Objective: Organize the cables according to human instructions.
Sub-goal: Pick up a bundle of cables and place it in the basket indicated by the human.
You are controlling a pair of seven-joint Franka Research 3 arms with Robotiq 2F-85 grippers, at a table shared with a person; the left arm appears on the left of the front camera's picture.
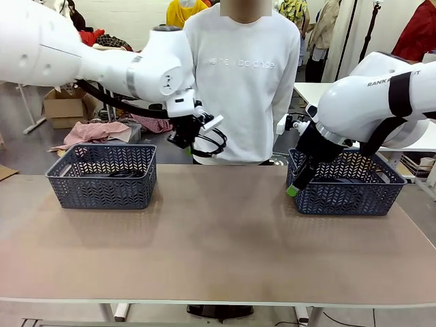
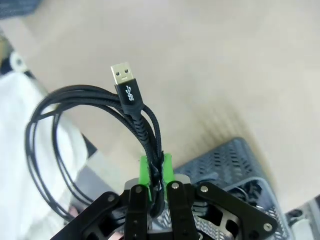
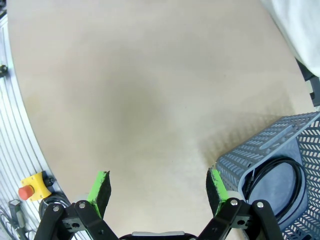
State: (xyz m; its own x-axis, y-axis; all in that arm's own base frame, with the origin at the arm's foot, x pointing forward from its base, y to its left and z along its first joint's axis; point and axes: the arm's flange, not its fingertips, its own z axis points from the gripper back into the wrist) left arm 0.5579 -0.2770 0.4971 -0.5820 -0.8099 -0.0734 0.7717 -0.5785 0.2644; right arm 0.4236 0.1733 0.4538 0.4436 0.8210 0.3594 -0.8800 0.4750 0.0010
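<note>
My left gripper [image 1: 185,139] hangs above the table's far edge, in front of the person, shut on a coiled black cable [image 1: 212,142]. In the left wrist view the green pads [image 2: 144,167] of this gripper [image 2: 156,167] pinch the braided cable [image 2: 100,107] near its gold USB plug [image 2: 122,75], and the loop hangs off to one side. My right gripper [image 1: 293,186] stands open by the right basket's near left corner. In the right wrist view this gripper [image 3: 159,182] has only bare table between its fingers. Another coiled cable [image 3: 280,185] lies inside that basket [image 3: 260,150].
Two grey lattice baskets stand on the tan table, one at the left [image 1: 102,178] and one at the right [image 1: 347,194]; something dark lies in the left one [image 1: 124,174]. A person in a white sweatshirt [image 1: 238,75] stands at the far side. A yellow box with a red button [image 3: 31,189] sits by the table rail.
</note>
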